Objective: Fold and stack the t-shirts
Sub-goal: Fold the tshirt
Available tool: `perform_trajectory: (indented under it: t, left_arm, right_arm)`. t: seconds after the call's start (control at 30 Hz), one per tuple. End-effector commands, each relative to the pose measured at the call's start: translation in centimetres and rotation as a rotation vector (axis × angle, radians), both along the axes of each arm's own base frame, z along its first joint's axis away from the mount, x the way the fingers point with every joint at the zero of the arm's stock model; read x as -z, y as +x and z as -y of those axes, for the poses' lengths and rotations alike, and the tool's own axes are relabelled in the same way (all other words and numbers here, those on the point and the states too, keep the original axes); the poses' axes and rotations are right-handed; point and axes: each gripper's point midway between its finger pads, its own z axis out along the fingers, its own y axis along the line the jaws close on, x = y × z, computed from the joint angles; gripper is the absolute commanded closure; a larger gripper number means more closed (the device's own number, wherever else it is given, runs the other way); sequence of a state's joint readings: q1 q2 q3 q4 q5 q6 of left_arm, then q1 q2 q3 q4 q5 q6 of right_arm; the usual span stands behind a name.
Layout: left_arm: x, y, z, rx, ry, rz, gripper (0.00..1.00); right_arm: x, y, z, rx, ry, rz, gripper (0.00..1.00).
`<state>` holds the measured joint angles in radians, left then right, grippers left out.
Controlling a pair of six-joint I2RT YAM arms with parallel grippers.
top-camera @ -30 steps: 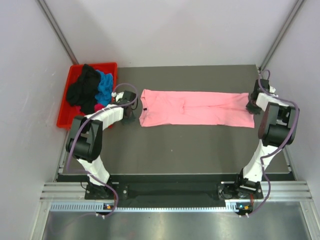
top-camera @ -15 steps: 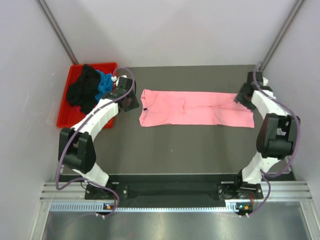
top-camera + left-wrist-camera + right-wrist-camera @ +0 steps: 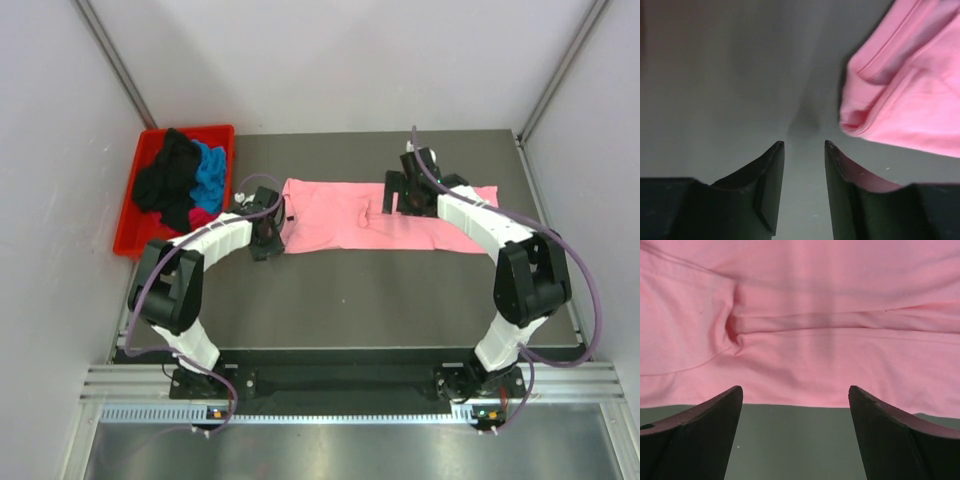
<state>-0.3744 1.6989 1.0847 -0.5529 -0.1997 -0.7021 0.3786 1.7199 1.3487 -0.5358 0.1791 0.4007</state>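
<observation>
Grey desk point(image 3: 400, 290) carries the light pink t-shirt point(image 3: 330, 215), laid as a long strip across its far half. Beside the strip's left end the left end effector point(image 3: 802, 145) stands narrowly parted and empty. The right end effector point(image 3: 795, 390) gapes wide, empty, over its middle.

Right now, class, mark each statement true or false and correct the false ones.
The pink t-shirt lies on the table in a long strip. True.
The right gripper is shut on it. False: it is open over the shirt's middle.
The red bin holds a black shirt and a blue shirt. True.
The left gripper hangs over the bin. False: it is open beside the pink shirt's end nearest the bin.
</observation>
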Motion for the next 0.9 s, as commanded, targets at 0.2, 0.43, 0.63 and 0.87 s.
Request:
perform_trajectory:
  t: [0.2, 0.43, 0.63, 0.87]
  left_arm:
    - [-1.1, 0.1, 2.5, 0.031, -0.198, 0.164, 0.52]
    - [-1.5, 0.9, 3.4, 0.025, -0.252, 0.203, 0.51]
    - [-1.7, 1.5, 3.7, 0.022, -0.266, 0.227, 0.48]
    - [1.0, 2.1, 3.6, 0.01, -0.228, 0.166, 0.52]
  right_arm:
    - [-1.6, -1.8, -5.3, -0.124, 0.071, 0.086, 0.14]
    - [-1.1, -3.9, -8.1, -0.186, 0.062, 0.108, 0.14]
    - [0.3, -3.8, -8.3, -0.174, 0.039, 0.079, 0.14]
    - [-0.6, -3.8, -8.1, -0.174, 0.018, 0.097, 0.14]
